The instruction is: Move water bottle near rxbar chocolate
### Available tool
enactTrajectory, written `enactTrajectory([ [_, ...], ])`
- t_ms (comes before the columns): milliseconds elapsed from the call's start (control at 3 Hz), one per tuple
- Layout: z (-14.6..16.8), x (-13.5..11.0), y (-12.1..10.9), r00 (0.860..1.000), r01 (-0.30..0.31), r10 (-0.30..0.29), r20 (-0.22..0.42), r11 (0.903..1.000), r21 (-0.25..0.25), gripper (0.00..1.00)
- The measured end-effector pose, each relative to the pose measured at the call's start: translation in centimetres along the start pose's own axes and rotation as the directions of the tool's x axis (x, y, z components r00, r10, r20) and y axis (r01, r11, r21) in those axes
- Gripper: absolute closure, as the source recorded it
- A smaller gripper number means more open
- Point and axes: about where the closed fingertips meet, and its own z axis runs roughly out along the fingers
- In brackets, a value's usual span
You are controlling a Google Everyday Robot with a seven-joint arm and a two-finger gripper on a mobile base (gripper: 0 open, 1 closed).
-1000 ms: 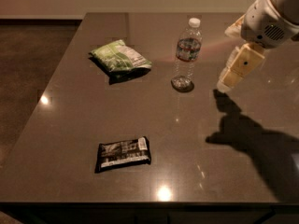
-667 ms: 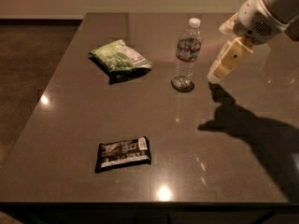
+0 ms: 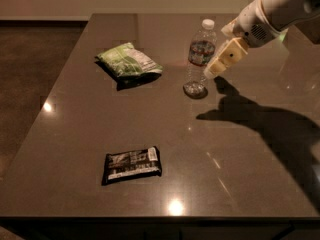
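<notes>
The water bottle is a clear plastic bottle with a white cap and a red-and-blue label band. It stands upright on the dark table, at the far middle. The rxbar chocolate lies flat in a black wrapper near the table's front edge, well apart from the bottle. My gripper comes in from the upper right. Its cream-coloured tip is just to the right of the bottle, at label height, very close to it.
A green-and-white snack bag lies to the left of the bottle. The arm casts a dark shadow across the right side of the table. The table's left edge borders a dark floor.
The gripper has moved left and slightly down toward the bottle, from well to its right to right beside it. The bottle, bar and bag have not moved.
</notes>
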Motion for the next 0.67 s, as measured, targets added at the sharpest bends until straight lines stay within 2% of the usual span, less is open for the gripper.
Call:
enactTrajectory([
  [333,1.6,-1.3,-0.5,0.998,-0.019,0.02,0.052,0.9997,-0.015,0.0],
  [667,2.3,-2.5,-0.8,0.995,-0.036,0.038,0.096,0.9991,-0.022,0.16],
])
